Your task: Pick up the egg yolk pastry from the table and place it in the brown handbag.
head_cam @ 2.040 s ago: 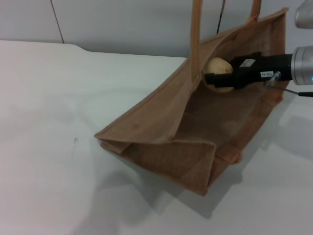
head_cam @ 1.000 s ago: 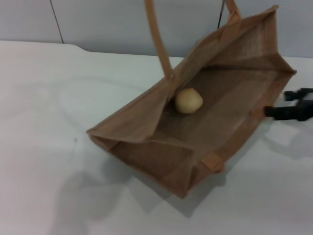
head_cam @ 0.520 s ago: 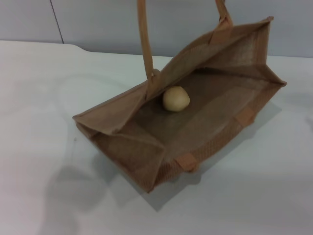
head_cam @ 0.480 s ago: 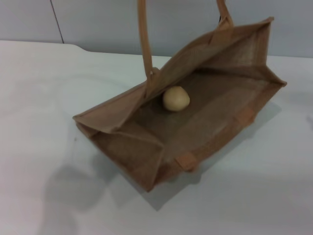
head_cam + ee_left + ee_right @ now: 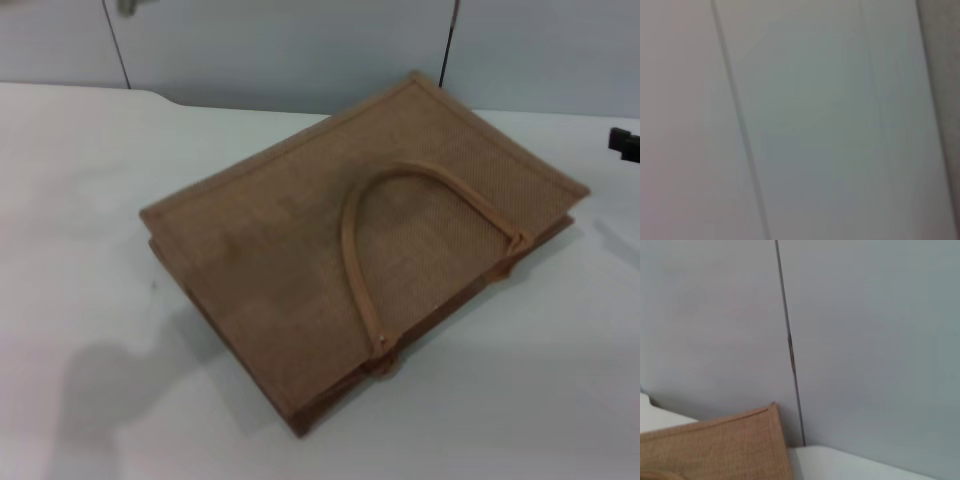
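The near part of the white surface (image 5: 120, 400) carries only a soft shadow, and just beyond that shadow starts the nearest corner of the brown handbag (image 5: 300, 250). The bag lies flat and collapsed on the surface, turned at a slant, its upper woven panel closed over the lower one, lighter trim running along its edges. One arched strap handle (image 5: 400, 190) lies flat on top of the upper panel, its two ends fixed near the bag's edge on the robot's right. The egg yolk pastry does not show in any view; with the bag folded shut, whether it lies inside cannot be told. The right end effector (image 5: 626, 143) appears only as a small dark piece at the edge of the head view, beyond the bag's right corner and apart from it; the bag lies to its left and nearer the robot, and whether it is released or clenched cannot be told. The right wrist view catches one trimmed corner of the bag (image 5: 715, 445) against the pale panelled wall (image 5: 865, 340) with a dark vertical seam. The left end effector appears only as a blurred piece at the top left edge of the head view; its wrist camera shows only pale panelling. Farthest off, the wall stands behind the surface's far edge.
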`<state>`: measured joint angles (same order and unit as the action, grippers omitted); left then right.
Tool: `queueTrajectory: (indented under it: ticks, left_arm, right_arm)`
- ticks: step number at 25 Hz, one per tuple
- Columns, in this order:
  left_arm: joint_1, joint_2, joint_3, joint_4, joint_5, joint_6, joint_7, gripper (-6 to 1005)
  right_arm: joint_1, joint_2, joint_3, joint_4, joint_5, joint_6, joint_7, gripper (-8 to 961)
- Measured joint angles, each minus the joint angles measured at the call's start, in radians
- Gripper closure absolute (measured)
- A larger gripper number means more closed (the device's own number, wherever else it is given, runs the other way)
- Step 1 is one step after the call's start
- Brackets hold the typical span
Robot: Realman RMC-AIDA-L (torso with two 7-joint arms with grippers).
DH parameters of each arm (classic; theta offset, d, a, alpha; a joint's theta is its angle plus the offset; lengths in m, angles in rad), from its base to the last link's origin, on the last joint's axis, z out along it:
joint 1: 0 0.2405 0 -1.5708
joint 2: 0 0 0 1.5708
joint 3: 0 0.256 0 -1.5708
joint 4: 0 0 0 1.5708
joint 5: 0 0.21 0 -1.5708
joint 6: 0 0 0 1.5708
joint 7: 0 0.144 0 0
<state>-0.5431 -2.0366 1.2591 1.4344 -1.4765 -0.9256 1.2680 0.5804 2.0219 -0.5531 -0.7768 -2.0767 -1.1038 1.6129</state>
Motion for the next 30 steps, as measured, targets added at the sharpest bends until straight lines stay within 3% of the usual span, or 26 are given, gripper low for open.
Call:
queueTrajectory:
  ticks: [4,8,12,16,23,30]
  left_arm:
    - [0.075,-0.003,0.007,-0.14,-0.246,0.068,0.303,374]
    - [0.099,-0.003,0.007,-0.368,-0.566,0.089,0.668,214]
    - [0.095,-0.004,0.009,-0.58,-0.8,0.077,0.982,177]
    - [0.071,-0.006,0.023,-0.749,-0.974,0.052,1.185,140]
    - [0.045,-0.011,0.028,-0.946,-1.196,-0.005,1.408,122]
    - [-0.057,-0.012,0.023,-1.221,-1.338,-0.079,1.568,125]
  right_arm:
    - [-0.004,0.001,0.004,0.097,0.14,0.048,-0.161,51]
    - [-0.027,0.003,0.035,0.192,0.339,0.059,-0.364,51]
    - [-0.029,0.003,0.074,0.28,0.471,0.095,-0.551,51]
    - [-0.018,0.002,0.109,0.39,0.603,0.179,-0.741,51]
    - [0.004,0.003,0.138,0.524,0.838,0.226,-1.017,51]
    - [0.027,0.004,0.14,0.63,1.022,0.235,-1.226,51]
